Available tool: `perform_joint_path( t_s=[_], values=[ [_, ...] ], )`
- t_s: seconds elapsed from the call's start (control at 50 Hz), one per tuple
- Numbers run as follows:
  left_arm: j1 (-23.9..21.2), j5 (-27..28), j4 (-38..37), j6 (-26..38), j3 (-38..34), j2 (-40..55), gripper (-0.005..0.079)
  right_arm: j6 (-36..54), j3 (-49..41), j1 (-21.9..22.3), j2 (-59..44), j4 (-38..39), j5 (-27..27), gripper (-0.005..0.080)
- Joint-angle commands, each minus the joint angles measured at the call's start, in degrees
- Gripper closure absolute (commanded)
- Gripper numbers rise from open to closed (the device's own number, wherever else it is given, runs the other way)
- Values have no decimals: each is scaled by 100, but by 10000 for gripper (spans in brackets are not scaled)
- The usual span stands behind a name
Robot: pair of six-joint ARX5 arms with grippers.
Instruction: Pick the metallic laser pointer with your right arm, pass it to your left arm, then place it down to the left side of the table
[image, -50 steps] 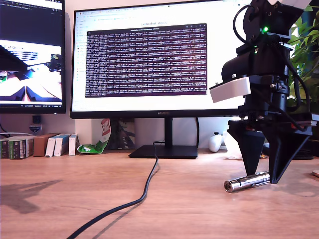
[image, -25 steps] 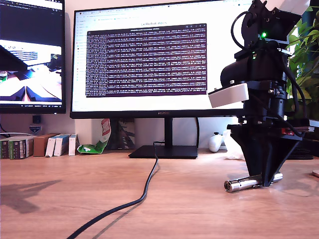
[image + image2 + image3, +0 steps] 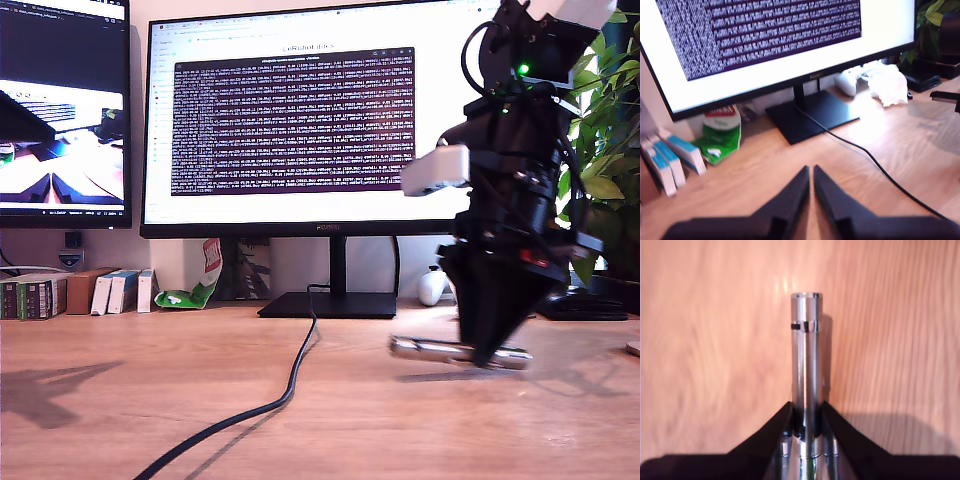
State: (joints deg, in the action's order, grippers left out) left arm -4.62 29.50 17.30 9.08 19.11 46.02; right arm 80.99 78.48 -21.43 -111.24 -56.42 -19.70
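My second hand (image 3: 807, 412) clenched on the metallic laser pointer (image 3: 455, 352); since a second ago it has left the table (image 3: 200, 420), hanging just above it, level, blurred, swung over. Pick done; handover next. My first hand (image 3: 811, 175) pressed together, empty, over bare wood. Black cable (image 3: 270, 400) lies between the hands, a snag risk
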Motion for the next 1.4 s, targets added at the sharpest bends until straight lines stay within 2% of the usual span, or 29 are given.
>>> perform_joint_path(
  t_s=[0.0,0.08,0.12,0.3,0.42,0.5,0.66,0.84,0.94,0.96,1.0,1.02,1.38],
  values=[
    [0,31,149,35,-11,105,599,-98,205,-61,85,4,-111,762],
    [-4,264,417,37,-11,238,460,-221,348,-83,210,9,-417,762],
    [-4,363,586,39,-11,306,424,-337,437,-83,284,13,-667,763],
    [-4,1296,1720,-4,-11,686,414,-785,920,-94,581,33,-1502,762],
    [-4,1945,3005,-249,-11,957,414,-1025,1331,-164,750,26,-1902,762],
    [-9,2009,3707,-400,-11,1132,406,-1147,1637,-227,811,28,-2225,762],
    [-103,1902,4795,-1032,24,1550,320,-1375,2271,-494,824,0,-2603,762],
    [-365,1779,5128,-1502,229,1947,289,-1373,2684,-820,824,44,-2664,762],
    [-507,1617,5174,-2396,485,2083,289,-1370,2747,-968,824,68,-2667,762],
    [-520,1569,5176,-2841,546,2109,289,-1370,2747,-988,824,72,-2667,762],
    [-533,1554,5178,-3021,660,2157,289,-1370,2747,-1021,824,72,-2667,762],
    [-544,1582,5182,-3410,737,2192,289,-1373,2747,-1040,824,72,-2667,762],
    [-964,1784,5171,-3449,975,2229,289,-1572,2752,-1115,824,461,-2691,762]
  ],
)
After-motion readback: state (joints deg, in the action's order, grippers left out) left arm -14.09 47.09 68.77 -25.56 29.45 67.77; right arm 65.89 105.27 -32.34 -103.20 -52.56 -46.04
